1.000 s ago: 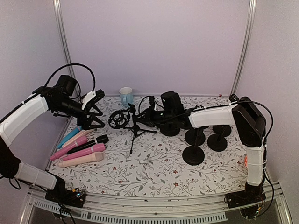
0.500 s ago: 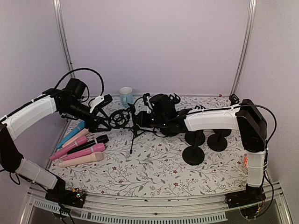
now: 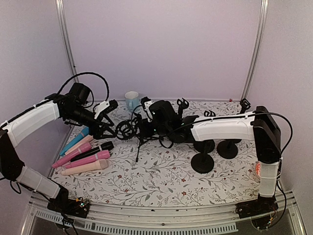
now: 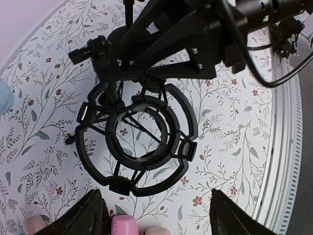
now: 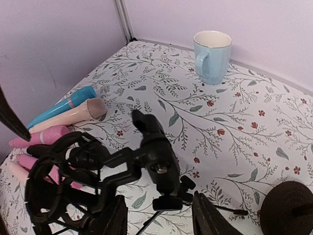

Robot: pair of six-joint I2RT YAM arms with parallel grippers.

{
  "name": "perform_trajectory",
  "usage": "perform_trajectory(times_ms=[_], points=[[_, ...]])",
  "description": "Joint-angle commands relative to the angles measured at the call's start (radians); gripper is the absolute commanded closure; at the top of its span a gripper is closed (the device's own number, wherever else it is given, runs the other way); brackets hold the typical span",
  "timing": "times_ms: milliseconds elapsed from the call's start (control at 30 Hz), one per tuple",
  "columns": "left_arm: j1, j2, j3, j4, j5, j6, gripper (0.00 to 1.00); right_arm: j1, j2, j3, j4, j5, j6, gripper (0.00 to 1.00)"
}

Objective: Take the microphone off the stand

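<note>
My left claw (image 4: pixel 155 193) hung open over the ring mount (image 4: pixel 188 129) of the stand (image 5: pixel 156 152), tabletop (image 4: pixel 234 142) seen through it. My right claw (image 5: pixel 157 196) was open beside it. Top view showed all microphones (image 3: pixel 88 160) lying left.

Robot lab test cell round a floral-cloth table (image 3: pixel 161 178): plain lilac walls (image 3: pixel 161 44) behind & beside it, metal frame posts (image 3: pixel 66 49) at its back corners. Alu rail (image 3: pixel 161 215) on its near edge holds 2 arm bases (image 3: pixel 73 205); mics (image 3: pixel 90 159) lined up at its left.
</note>
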Motion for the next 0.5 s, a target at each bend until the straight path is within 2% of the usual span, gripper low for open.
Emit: perform_trajectory(times_ms=[0,133,367,467], points=[[-0.010,0.006,-0.004,0.016,-0.008,-0.003,0.24,-0.008,-0.110,0.058,0.033,-0.082,-0.020,0.50],[-0.010,0.000,-0.006,0.015,-0.011,-0.003,0.24,-0.046,-0.154,0.046,0.013,-0.174,0.061,0.50],[-0.011,-0.017,-0.009,0.002,-0.014,-0.005,0.24,-0.054,-0.208,0.009,-0.056,-0.109,0.109,0.55],[-0.009,-0.032,-0.026,0.001,-0.032,-0.021,0.21,-0.052,-0.231,-0.041,-0.061,-0.091,0.123,0.47]])
